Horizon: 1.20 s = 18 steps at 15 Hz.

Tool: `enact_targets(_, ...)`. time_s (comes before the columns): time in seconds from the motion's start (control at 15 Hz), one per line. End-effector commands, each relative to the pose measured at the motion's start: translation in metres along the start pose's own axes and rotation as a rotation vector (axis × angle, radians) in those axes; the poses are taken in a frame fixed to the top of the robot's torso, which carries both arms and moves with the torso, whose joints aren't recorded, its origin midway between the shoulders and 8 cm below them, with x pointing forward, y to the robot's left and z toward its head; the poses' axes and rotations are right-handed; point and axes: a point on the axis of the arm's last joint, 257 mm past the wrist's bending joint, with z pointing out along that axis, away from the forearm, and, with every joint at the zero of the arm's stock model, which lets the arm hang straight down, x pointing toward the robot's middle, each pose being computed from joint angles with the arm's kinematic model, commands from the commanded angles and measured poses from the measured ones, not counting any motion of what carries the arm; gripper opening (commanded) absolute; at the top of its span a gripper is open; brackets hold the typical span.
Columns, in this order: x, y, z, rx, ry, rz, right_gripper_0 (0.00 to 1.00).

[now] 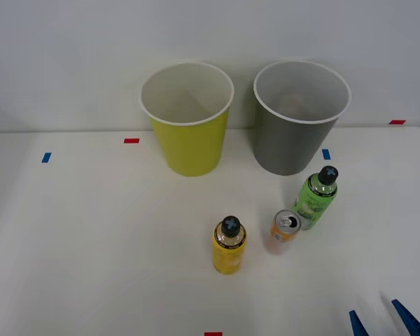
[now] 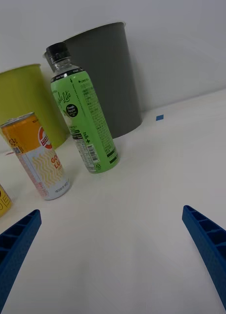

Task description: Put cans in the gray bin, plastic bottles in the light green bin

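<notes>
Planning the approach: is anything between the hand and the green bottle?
Nothing: bare white table runs from the open hand to the green bottle, per the wrist view.

Glossy plastic green bottle (image 2: 83, 110), shiny metal orange can (image 2: 37, 154), matt white table (image 1: 91, 245).

My gripper (image 2: 113, 255) spread wide over the counter (image 2: 157, 196), green bottle (image 2: 83, 117) upright beside orange can (image 2: 37, 154), gray bin (image 2: 108, 73) and green bin (image 2: 24, 98) behind

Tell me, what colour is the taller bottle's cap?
Black, on the green-labelled bottle; clearest in the right wrist view.
</notes>
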Motion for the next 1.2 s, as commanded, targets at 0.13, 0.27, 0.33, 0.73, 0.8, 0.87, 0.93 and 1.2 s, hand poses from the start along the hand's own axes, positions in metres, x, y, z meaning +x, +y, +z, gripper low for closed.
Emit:
enact_targets(0.13, 0.0006, 0.0006, 0.0, -0.002, 0.001, -0.002, 1.0)
enact_targets(0.27, -0.0002, 0.0006, 0.0003, -0.004, 0.0, -0.014, 1.0)
enact_targets(0.33, -0.0007, 0.001, 0.0004, -0.016, 0.004, -0.022, 1.0)
enact_targets(0.73, -0.004, -0.0005, -0.0023, -0.021, 0.002, -0.032, 1.0)
enact_targets(0.8, -0.0038, -0.0007, -0.0019, -0.021, 0.002, -0.032, 1.0)
enact_targets(0.87, -0.0035, -0.0001, -0.0018, -0.023, 0.002, -0.031, 1.0)
enact_targets(0.93, -0.0045, -0.0002, -0.0016, -0.024, 0.0, -0.032, 1.0)
enact_targets(1.2, -0.0067, 0.0034, -0.0006, -0.038, -0.011, -0.031, 1.0)
